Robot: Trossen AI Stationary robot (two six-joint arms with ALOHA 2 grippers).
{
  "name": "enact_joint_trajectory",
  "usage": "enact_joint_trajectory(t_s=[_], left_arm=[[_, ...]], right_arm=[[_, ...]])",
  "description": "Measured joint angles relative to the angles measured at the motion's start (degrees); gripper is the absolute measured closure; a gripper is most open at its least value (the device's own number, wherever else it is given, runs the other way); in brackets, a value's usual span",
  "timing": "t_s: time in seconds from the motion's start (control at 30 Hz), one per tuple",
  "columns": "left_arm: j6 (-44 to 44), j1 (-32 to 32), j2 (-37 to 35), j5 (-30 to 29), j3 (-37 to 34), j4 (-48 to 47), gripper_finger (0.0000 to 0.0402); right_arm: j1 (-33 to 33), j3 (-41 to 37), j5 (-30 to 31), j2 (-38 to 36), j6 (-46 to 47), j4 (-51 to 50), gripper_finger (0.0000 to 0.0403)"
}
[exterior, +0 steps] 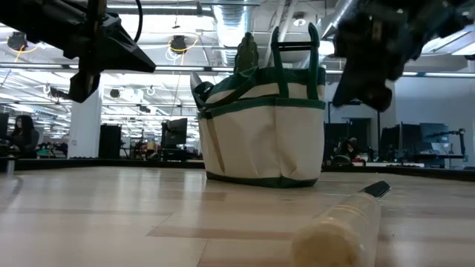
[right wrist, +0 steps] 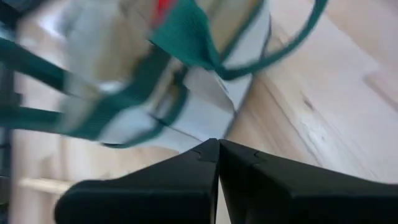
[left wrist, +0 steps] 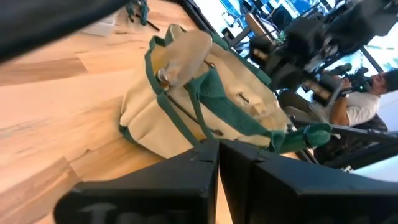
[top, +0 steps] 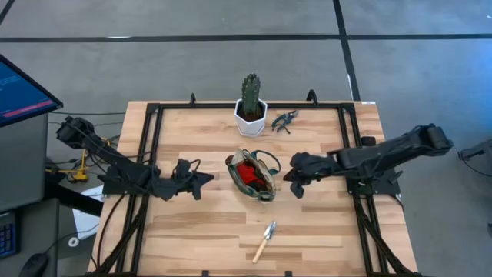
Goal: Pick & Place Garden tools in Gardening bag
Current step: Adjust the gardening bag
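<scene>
We judge the task to be midway: the gardening bag (top: pixel 255 175) stands at the middle of the worktop (top: pixel 200 231), with a red piece (top: pixel 246 172) already inside it. Two garden tools remain out: the wooden-handled trowel (top: pixel 264 241) lies well apart from the bag towards the near edge, and the dark pruning shears (top: pixel 284 120) lie beyond the bag, just beside the cactus pot (top: pixel 250 117). The left gripper (top: pixel 206 181) hangs near one side of the bag, the right gripper (top: pixel 293 183) near the other; both have fingers pressed together and hold nothing. Next, we think, one gripper must spread and travel to a remaining tool.
</scene>
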Motion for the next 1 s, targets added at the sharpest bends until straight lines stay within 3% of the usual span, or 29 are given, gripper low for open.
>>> enact_joint_trajectory(t_s=[0.33, 0.67, 1.0], left_arm=[[5.5, 0.4, 0.0, 0.2, 0.0, 6.3, 0.04], [12.0, 0.4, 0.0, 1.0, 0.0, 13.7, 0.04], [12.2, 0.4, 0.0, 1.0, 0.0, 15.0, 0.04]], right_arm=[[-0.3, 0.0, -0.5, 14.9, 0.2, 12.1, 0.0403], [1.5, 0.6, -6.2, 23.5, 4.4, 31.2, 0.0403], [5.3, 10.3, -7.8, 31.8, 4.8, 30.9, 0.0403]])
